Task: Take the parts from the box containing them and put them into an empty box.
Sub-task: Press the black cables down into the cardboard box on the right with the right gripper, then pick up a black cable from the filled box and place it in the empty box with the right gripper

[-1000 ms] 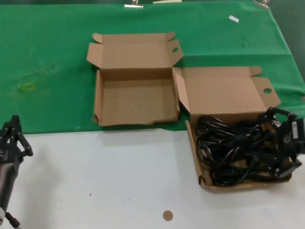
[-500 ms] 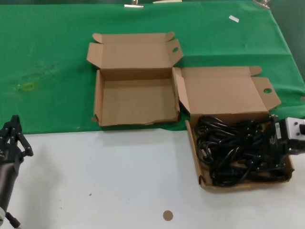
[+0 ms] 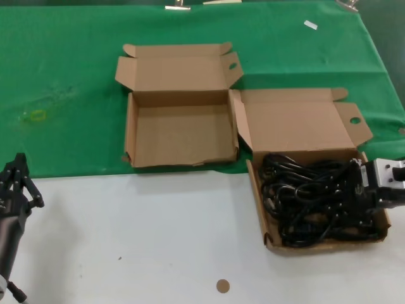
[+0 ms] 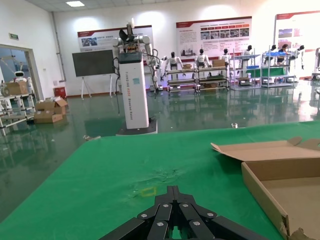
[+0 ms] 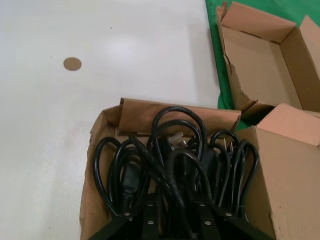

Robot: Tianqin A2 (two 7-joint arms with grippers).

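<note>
The right gripper (image 3: 354, 190) reaches in from the far right side of the full box (image 3: 304, 123) and sits down among the cords (image 3: 307, 196), apparently to grab a bundle, though I cannot tell whether it has closed on one. The empty box (image 3: 180, 136) lies open just beside it on the green cloth (image 3: 63, 82), ready to receive. The left gripper (image 3: 16, 183), fingers together, waits at the table's (image 3: 145, 240) near left edge.

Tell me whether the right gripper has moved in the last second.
Yes. The right gripper has sunk lower and slid inward over the full box, among the power cords, away from that box's right wall.
</note>
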